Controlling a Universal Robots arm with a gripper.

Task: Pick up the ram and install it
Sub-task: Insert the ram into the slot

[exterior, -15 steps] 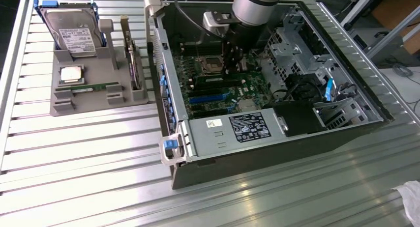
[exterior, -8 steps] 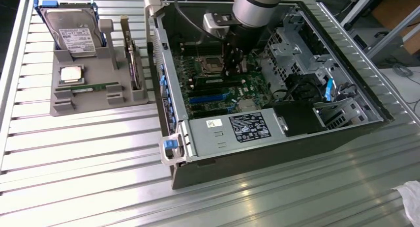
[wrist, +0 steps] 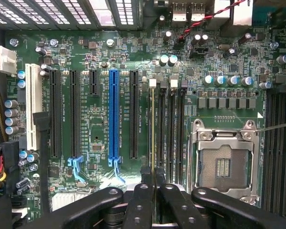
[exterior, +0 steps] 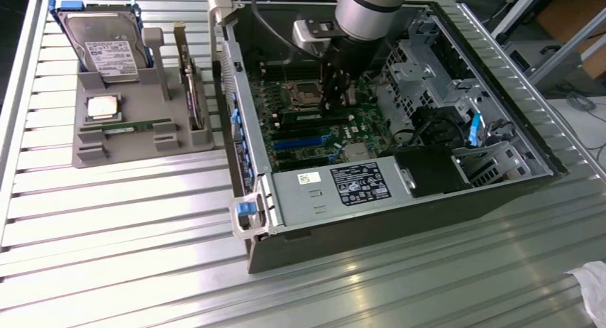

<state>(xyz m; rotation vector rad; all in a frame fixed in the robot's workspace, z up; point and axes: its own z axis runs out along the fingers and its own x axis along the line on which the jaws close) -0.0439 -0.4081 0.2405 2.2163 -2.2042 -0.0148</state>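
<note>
Wrist view, thin green ram [wrist: 153, 124], black tool [wrist: 152, 174]

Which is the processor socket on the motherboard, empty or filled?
Empty: the socket shows its bare contact field inside the metal frame, with no chip seated.

Little of the print can be read. The hard drive [exterior: 106, 47] in the grey holder carries a white label with dark print and the grey power supply [exterior: 345, 188] in the computer case a black one with white print, and a smaller white sticker [exterior: 308, 177] sits beside the power supply's label, but no word or number on any of them can be made out. On the green motherboard [wrist: 100, 52], thin white lettering runs along the slots [wrist: 114, 112] and memory sockets [wrist: 152, 119], too fine to read.
</note>
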